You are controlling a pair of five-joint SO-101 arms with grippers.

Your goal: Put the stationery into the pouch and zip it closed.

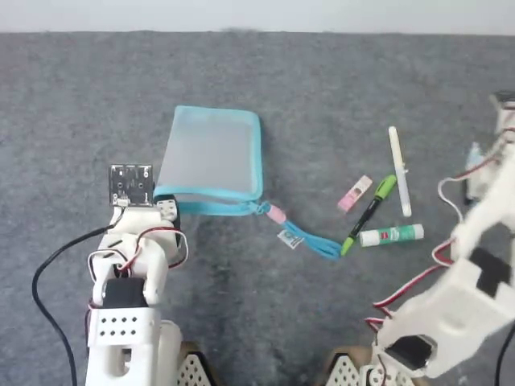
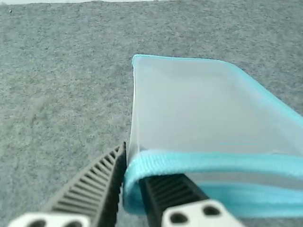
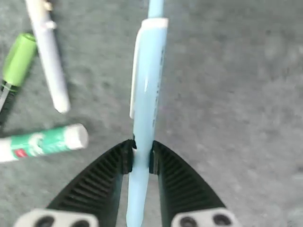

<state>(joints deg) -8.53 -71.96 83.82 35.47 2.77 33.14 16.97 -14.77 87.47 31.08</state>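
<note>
Grey bench (image 1: 265,322): left end effector (image 2: 132,166) clamps the pouch (image 2: 199,109) rim, right end effector (image 3: 141,153) grasps a blue pen (image 3: 147,71), to insert next.

Frosted plastic pouch (image 1: 211,157) lies on rough grey felt (image 1: 80,104).

Grey felt-like table covering (image 1: 80,121), pale wall strip (image 1: 257,14) along far edge

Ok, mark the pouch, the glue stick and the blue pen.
pouch (image 1: 211,153), high view, middle of clear face
glue stick (image 1: 392,235), high view, green label
blue pen (image 3: 147,80), right wrist view, middle of barrel
</note>
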